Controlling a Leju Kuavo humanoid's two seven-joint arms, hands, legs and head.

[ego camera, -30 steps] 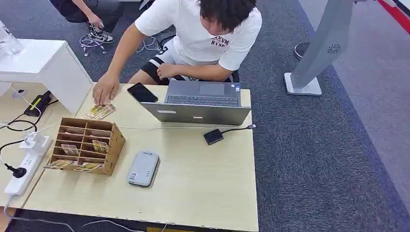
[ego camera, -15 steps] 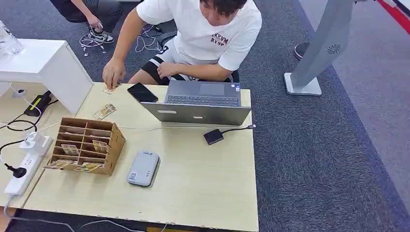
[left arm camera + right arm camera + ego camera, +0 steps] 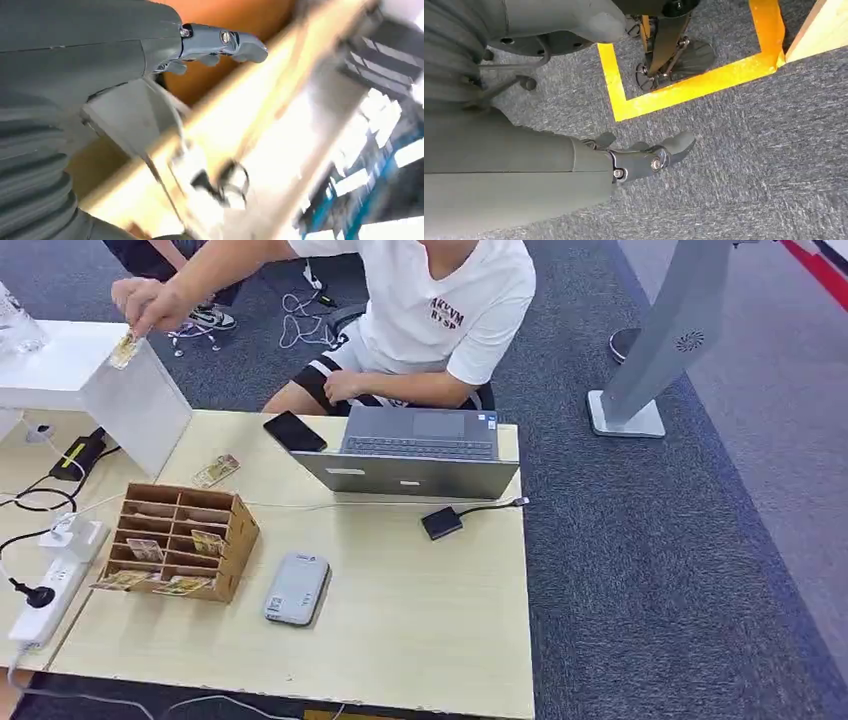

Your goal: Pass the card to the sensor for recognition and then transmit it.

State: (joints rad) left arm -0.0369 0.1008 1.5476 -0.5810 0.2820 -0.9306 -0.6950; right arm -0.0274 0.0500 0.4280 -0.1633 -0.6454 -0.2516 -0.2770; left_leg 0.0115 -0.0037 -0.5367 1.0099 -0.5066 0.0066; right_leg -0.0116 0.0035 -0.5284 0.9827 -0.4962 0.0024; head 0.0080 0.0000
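On the wooden table [image 3: 420, 630] a card [image 3: 216, 471] lies flat between the cardboard rack [image 3: 180, 540] and the phone [image 3: 294, 431], with the grey sensor [image 3: 297, 588] near the rack. A person's hand [image 3: 150, 305] holds another card [image 3: 124, 350] over the white box [image 3: 90, 380]. Both robot hands, left hand [image 3: 220, 45] and right hand [image 3: 649, 155], hang with fingers apart, holding nothing.
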